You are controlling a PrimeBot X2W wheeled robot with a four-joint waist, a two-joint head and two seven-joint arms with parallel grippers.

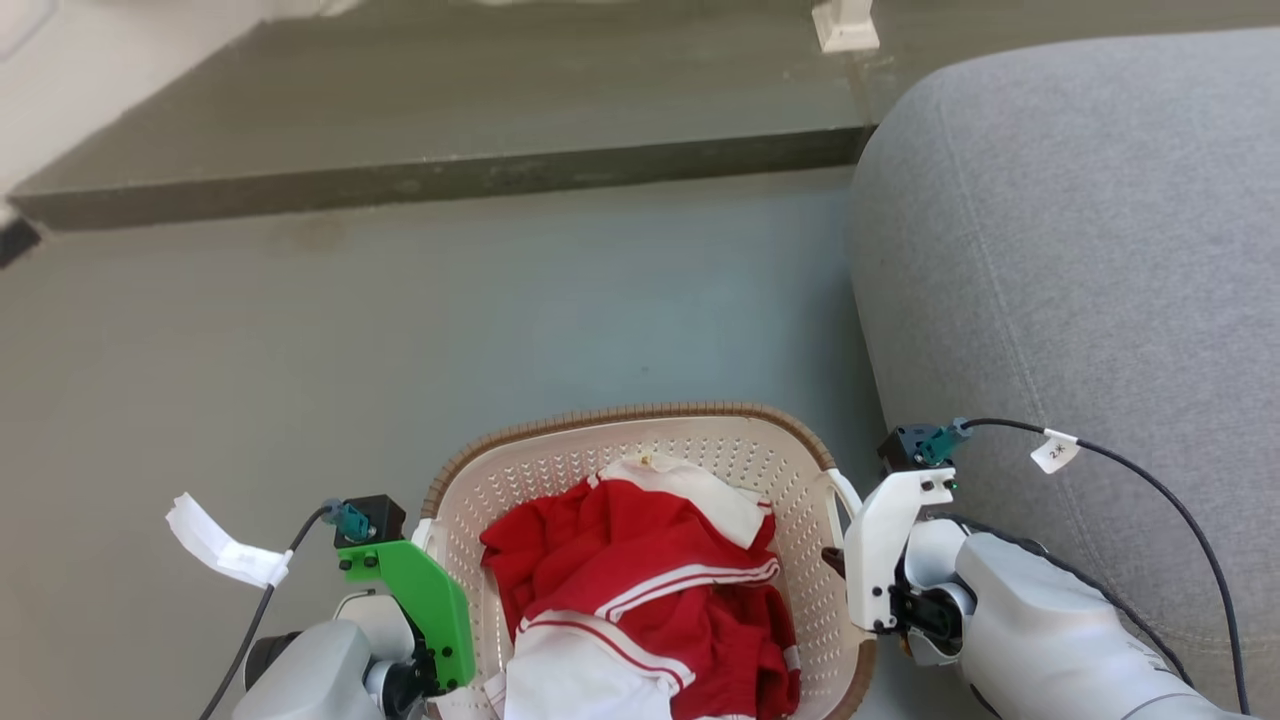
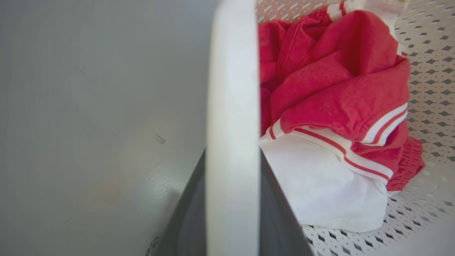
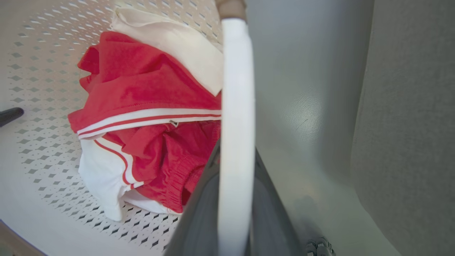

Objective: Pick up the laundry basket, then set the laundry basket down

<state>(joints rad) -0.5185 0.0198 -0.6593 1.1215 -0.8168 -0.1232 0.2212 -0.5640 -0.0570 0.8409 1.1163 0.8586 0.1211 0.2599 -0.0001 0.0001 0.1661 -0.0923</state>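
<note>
The cream-white perforated plastic laundry basket (image 1: 640, 412) is pinched at its white side handles (image 2: 233, 71) by the left gripper (image 2: 233, 160) and the right gripper (image 3: 236, 153), presumably to be kept level.

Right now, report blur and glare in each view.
Head view: sharp, evenly lit. Left wrist view: the laundry basket handle blurs near the lens; the floor shows a sheen patch. Right wrist view: the other handle blurs likewise, floor glare is softer, clothes are sharp.

red-and-white clothes (image 1: 640, 590); grey sofa (image 1: 1080, 250) at right; grey floor (image 1: 500, 320); dark step (image 1: 450, 180) beyond
</note>
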